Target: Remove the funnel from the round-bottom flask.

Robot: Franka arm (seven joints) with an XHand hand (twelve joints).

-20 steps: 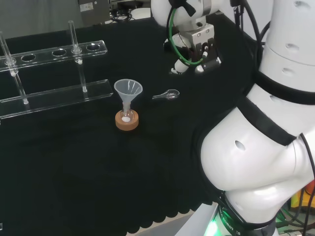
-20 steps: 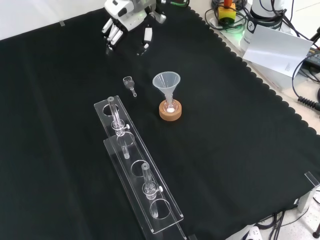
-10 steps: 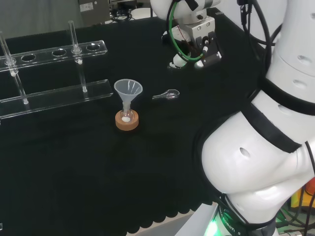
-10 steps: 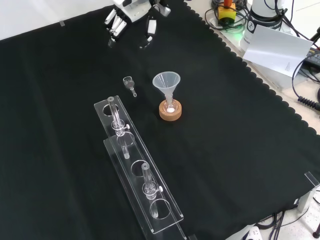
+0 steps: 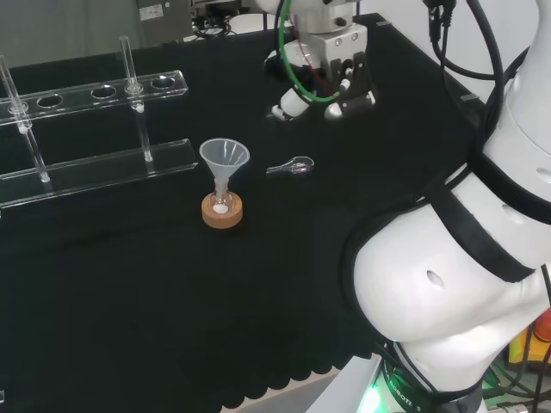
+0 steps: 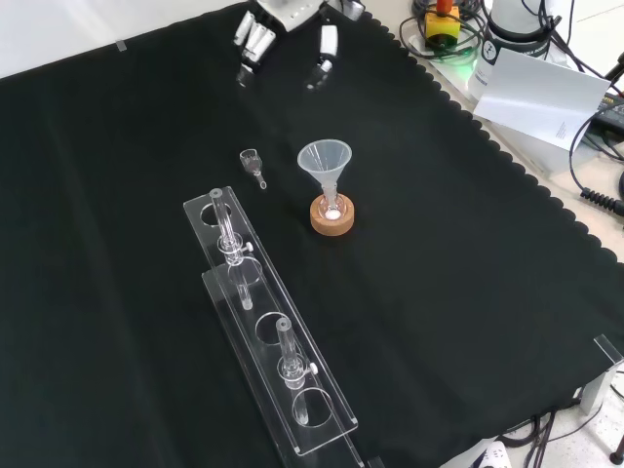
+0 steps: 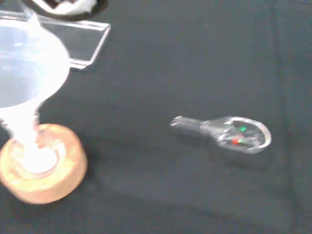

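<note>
Worktop, black cloth, scalloped edge at the front view's right side.

Arm's white links bulk large at the right of the head view.

Clear test-tube rack: long, two-tiered, running diagonally through the lower middle of the front view; in the head view it stands at far left. Two glass tubes upright in its holes, one near each end as the front view shows it.

Hand at the top edge of the front view, above the cloth, well apart from the ware. Fingers hang straight and spread, thumb apart from them, nothing between them. In the head view the hand is at upper centre, beyond the funnel.

Funnel: clear, cone mouth up, stem down in the neck of the round-bottom flask. Upright, untouched. Head view puts it just right of the rack's near end; wrist view shows it close and pale.

Cork ring under the flask, flat on the cloth; seen also in the head view and wrist view. Flask is small, and sits inside the ring.

Small glass stopper-like piece lying on its side on the cloth, near the funnel, between it and the hand in the head view. Wrist view shows its rounded head and short stem.
</note>
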